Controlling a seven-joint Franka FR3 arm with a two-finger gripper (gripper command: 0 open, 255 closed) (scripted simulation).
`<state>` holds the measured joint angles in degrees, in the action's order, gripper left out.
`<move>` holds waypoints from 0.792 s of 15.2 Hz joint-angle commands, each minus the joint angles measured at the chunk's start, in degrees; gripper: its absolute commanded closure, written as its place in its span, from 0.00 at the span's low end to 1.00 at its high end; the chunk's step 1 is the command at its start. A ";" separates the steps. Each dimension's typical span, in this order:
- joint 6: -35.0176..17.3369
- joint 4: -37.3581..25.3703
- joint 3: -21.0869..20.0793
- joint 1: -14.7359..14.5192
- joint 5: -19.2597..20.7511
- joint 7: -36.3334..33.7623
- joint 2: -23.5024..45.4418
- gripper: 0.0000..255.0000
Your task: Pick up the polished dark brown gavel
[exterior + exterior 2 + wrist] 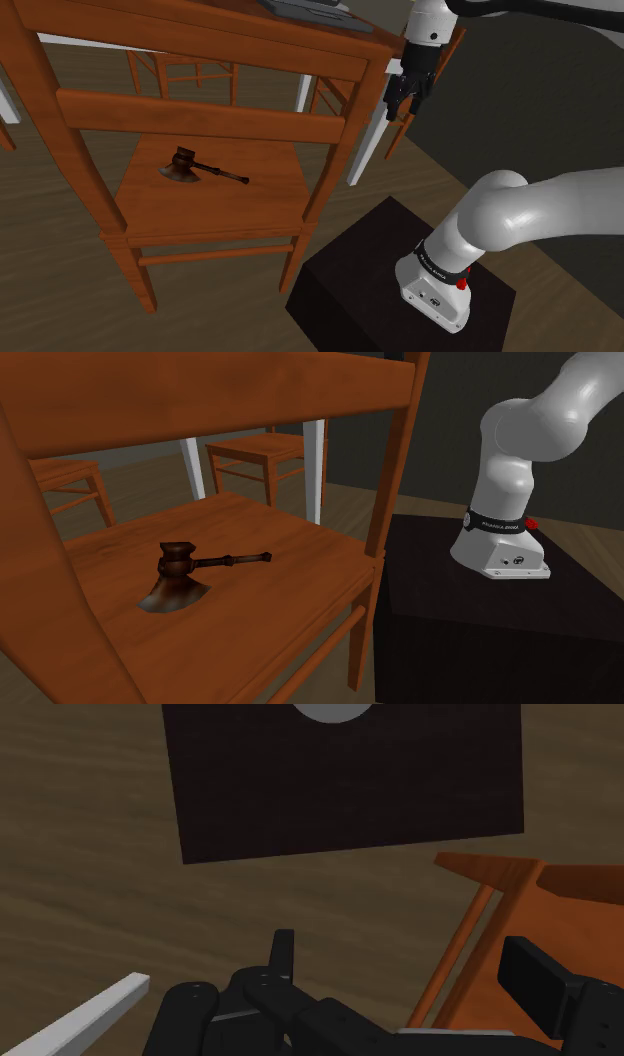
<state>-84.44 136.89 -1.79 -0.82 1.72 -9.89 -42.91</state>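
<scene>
Shoulder view, left to right. The orange-brown wooden chair (200, 115) takes up the left half, with its slatted back nearest the camera. The dark brown gavel (198, 167) lies on the chair's seat (265, 200), left of the seat's middle. Its flared head is at the left and its thin handle runs right. Nothing touches it. A white leg (368, 140) slants down just behind the chair's right back post. The gripper (403, 103) hangs just right of that post, higher than the seat and well apart from the gavel. It points down with its fingers parted, holding nothing. The white arm (520, 215) bends down to the black stand (350, 295), which sits on the floor right of the chair.

Second exterior view, left to right. The gavel (185, 577) is on the chair seat (300, 582), toward the seat's left side, with the handle pointing right toward the chair's right post. A second chair (255, 452) stands behind the first chair. The arm's base (500, 542) sits on the stand (470, 637), just right of the chair.

Wrist view. The gripper (405, 954) has its black fingers (283, 954) spread wide with nothing between them. The wooden floor (80, 854) and the stand (350, 794) lie beyond them. An orange part of the chair (500, 899) is next to one finger.
</scene>
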 commanded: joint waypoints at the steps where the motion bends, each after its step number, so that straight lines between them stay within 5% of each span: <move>1: 0.00 0.00 0.00 0.00 0.00 0.00 0.00 0.00; 12: -18.50 -3.01 -2.45 -5.96 -1.00 8.80 18.64 0.00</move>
<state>-100.93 134.40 -4.15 -6.38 0.63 -2.19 -26.39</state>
